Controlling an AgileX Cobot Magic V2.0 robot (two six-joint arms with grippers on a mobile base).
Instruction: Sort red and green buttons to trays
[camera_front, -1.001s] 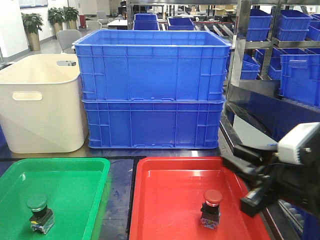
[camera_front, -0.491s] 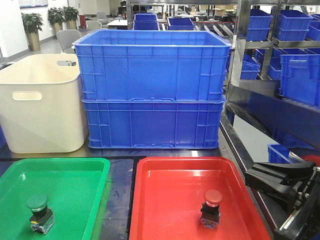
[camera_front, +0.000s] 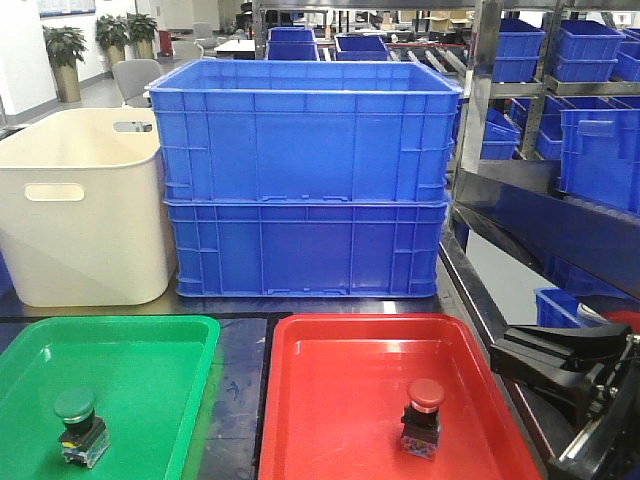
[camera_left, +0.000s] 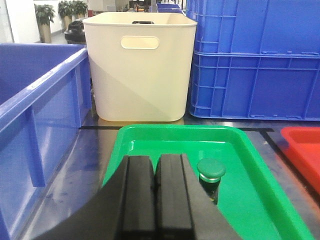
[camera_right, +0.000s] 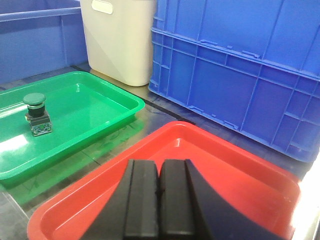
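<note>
2 trays: green tray (camera_front: 150, 345) holding 1 green button (camera_front: 78, 425); red tray (camera_front: 340, 345) holding 1 red button (camera_front: 423, 416); 2 stacked blue crates (camera_front: 305, 190), 1 cream tub (camera_front: 80, 205); dark glossy tabletop (camera_front: 235, 385); warehouse shelving (camera_front: 560, 90) behind; left gripper (camera_left: 155, 195) and right gripper (camera_right: 160, 200) both closed, empty.

- Left gripper (camera_left: 155, 200): two matte black rectangular fingers with flat faces and rounded edges, flaring into a broad black base.
- Right gripper (camera_right: 160, 205): identical black finger pair, smooth plastic finish.
- Right arm (camera_front: 575, 385), front view: black angular housing panels.
</note>
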